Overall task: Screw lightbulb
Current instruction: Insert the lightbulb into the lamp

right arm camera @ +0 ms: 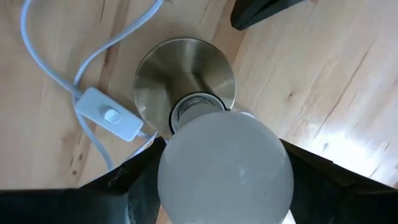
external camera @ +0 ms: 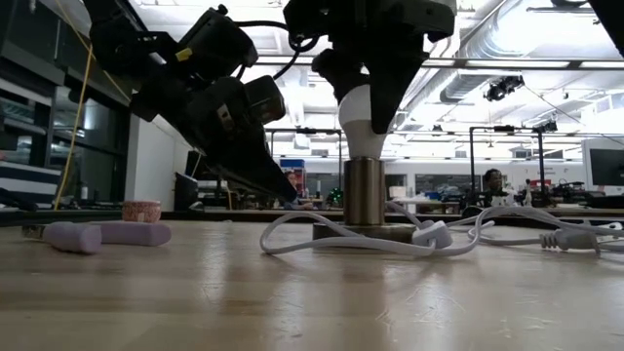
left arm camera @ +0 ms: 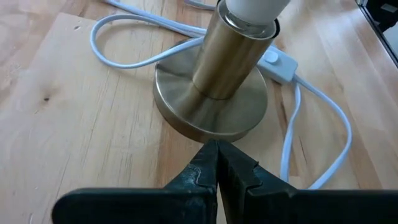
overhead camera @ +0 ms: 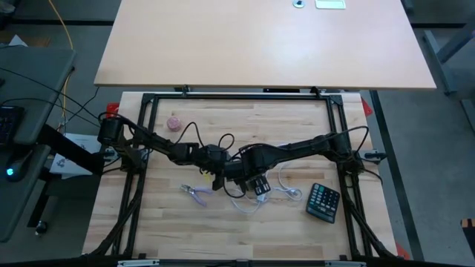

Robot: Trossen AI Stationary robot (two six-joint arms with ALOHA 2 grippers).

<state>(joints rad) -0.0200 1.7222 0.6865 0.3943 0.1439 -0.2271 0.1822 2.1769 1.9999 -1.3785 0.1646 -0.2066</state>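
**Bulb seated over the socket, right tool clamped on it**

A pale wooden bench fills the lower half of the high view, with a lit workshop stretching behind it in the low view. Dead centre of the low view stands the brass lamp base, its white cord looping across the boards with an inline switch. The lightbulb sits upright with its neck in the top of the socket, and the right tool comes down from the top of the frame, fingers clamped on either side of the frosted globe. The left tool comes in from the left, tips pressed together and empty, resting low just beside the rim of the base. At lower left of the low view lie purple-handled pliers, with a small pink roll further back. A calculator sits at lower right in the high view.
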